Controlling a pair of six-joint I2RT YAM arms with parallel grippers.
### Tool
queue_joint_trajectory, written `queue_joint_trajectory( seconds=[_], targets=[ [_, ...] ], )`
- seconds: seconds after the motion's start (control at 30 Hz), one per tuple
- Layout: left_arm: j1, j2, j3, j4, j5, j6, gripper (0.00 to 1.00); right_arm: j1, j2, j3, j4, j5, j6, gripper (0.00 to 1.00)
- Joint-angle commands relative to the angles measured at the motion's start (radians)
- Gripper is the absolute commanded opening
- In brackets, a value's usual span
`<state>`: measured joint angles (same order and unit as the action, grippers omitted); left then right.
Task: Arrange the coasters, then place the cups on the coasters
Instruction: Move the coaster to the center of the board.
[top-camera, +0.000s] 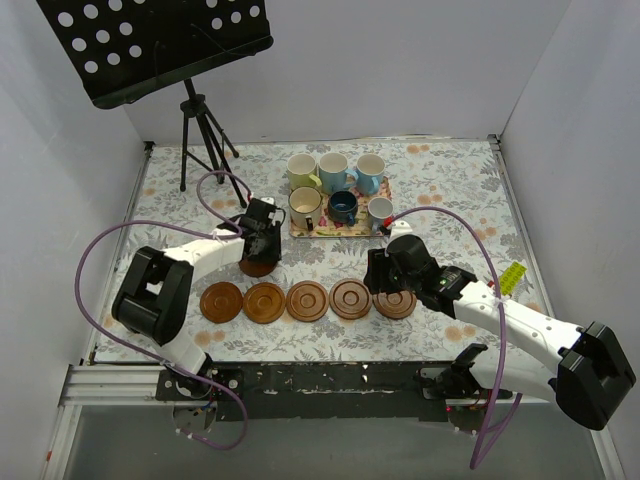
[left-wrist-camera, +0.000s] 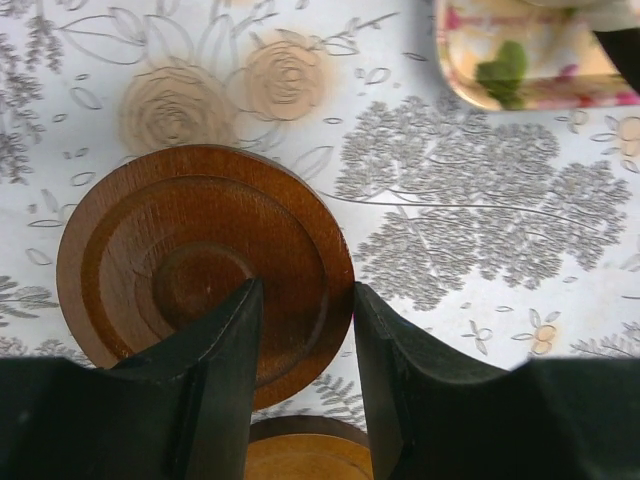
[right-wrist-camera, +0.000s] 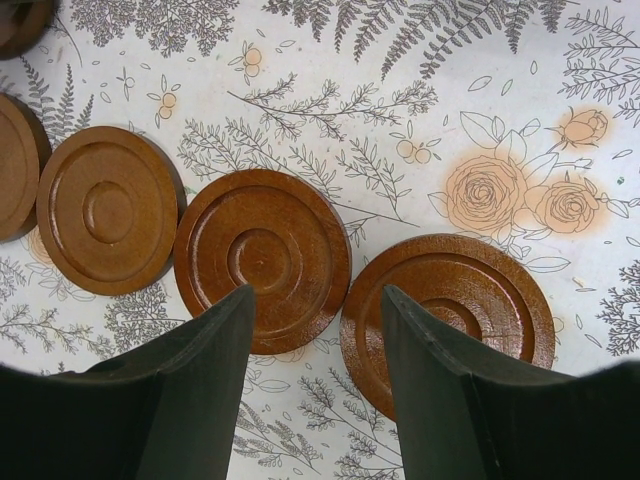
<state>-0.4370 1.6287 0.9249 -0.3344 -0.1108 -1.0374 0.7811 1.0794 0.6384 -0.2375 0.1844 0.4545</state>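
Well, a music stand (top-camera: 160, 45) fills the far-left corner, and the cups (top-camera: 333, 172) crowd a floral tray (top-camera: 330, 232) in the middle of the desk (top-camera: 450, 190), just behind both arms. Five coasters (top-camera: 307, 301) run in a row near the front edge, with open room at either end. The left pincer (top-camera: 258, 248), partly open, straddles a sixth coaster (left-wrist-camera: 190, 260) behind the row; whether it grips, I cannot tell. The right pincer (right-wrist-camera: 315, 330) hangs wide, released, over the row's right end.
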Motion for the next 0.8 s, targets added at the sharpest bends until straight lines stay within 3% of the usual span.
queue_joint_trajectory(
  seconds=[0.0,0.77],
  targets=[
    [-0.048,-0.018,0.052,0.000,0.025,-0.030,0.10,0.004,-0.019,-0.006,-0.005,0.021,0.013,0.61],
    [-0.276,0.226,0.250,0.029,0.022,-0.151,0.12,0.007,-0.013,-0.017,-0.013,0.039,0.018,0.61]
  ],
)
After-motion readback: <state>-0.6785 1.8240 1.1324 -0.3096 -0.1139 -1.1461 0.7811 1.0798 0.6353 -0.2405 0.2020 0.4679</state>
